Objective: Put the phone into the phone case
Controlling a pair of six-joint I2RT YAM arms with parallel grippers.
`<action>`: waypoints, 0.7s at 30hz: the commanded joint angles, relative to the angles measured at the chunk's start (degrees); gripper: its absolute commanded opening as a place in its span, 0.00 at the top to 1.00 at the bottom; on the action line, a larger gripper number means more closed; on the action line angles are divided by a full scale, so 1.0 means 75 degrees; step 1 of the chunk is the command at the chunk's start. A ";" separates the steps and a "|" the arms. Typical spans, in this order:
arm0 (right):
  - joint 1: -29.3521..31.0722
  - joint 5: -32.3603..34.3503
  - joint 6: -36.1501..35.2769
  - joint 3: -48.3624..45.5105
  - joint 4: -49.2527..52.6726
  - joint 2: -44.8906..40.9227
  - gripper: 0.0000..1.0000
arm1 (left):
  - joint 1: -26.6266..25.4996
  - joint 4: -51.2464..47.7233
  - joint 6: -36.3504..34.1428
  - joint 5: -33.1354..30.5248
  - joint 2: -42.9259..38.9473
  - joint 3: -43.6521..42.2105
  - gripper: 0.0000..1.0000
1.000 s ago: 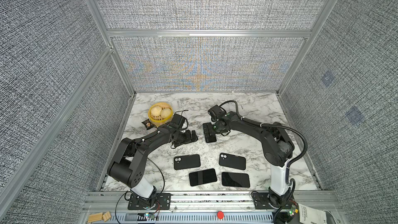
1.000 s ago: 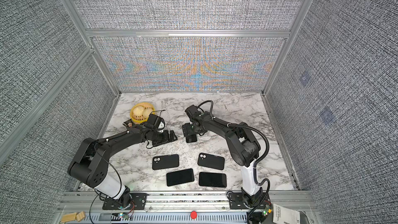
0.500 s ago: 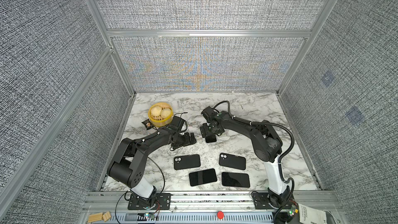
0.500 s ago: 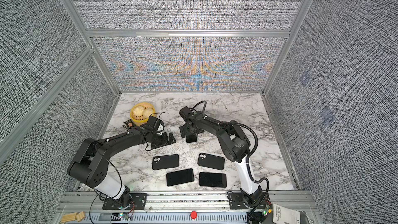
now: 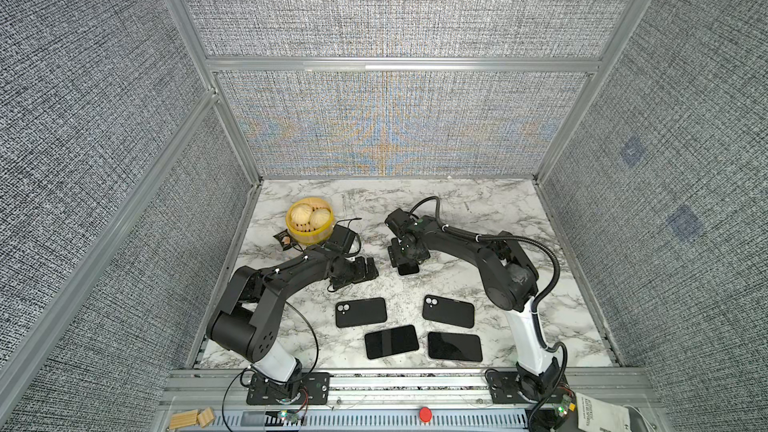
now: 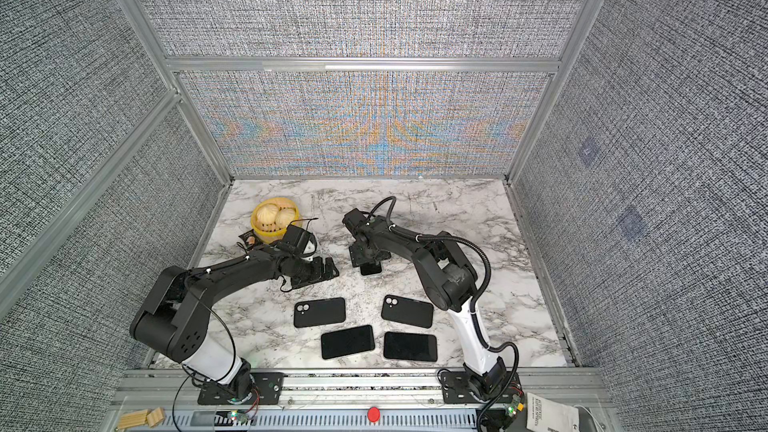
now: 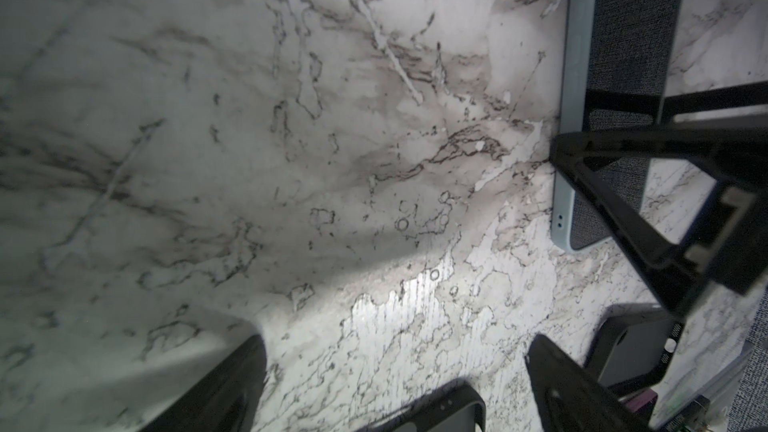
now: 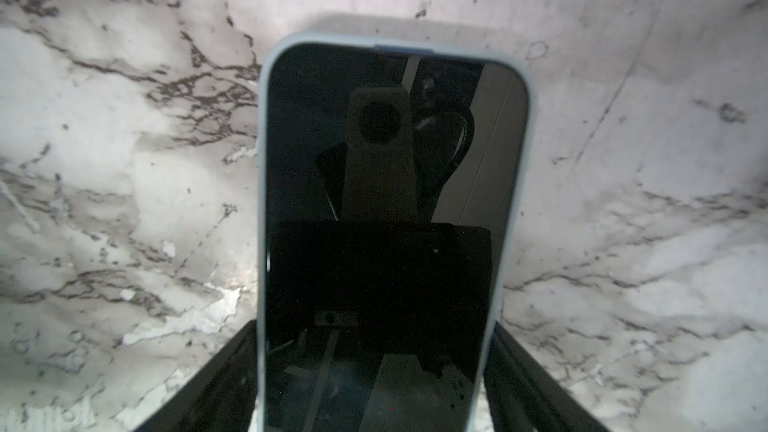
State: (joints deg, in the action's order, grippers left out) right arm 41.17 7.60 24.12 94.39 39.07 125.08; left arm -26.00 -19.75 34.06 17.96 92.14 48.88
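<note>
the phone lay flat, right of the basket. right jaws sat around it, hold not clear; left jaws were wide apart, empty. it seemed best to squeeze both sides evenly.

Bright, even light from overhead fills both top views, and the woven back wall shimmers with coloured moiré. Up close the desk lies partly in dim, soft-focus shadow, while the phone screen mirrors the camera.
</note>
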 commanded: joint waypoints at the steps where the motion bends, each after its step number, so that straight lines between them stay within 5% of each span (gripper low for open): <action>1: -0.0009 0.0311 0.0065 -0.0009 0.0200 0.0068 0.22 | 0.0021 -0.0001 -0.0072 -0.0026 0.0032 0.0044 0.01; 11: -0.0241 0.0550 -0.0118 0.0085 0.0321 -0.0336 0.27 | 0.0017 -0.0096 -0.0117 0.0032 0.0103 0.0239 0.02; 21: -0.1359 0.0437 -0.0766 0.0910 0.0317 -0.0210 0.28 | 0.0020 -0.0239 -0.0148 0.0160 0.0663 0.0936 0.02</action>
State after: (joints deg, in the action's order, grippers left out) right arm 32.32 10.39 20.60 99.09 41.32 122.87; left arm -25.89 -20.73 33.82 18.22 96.53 54.68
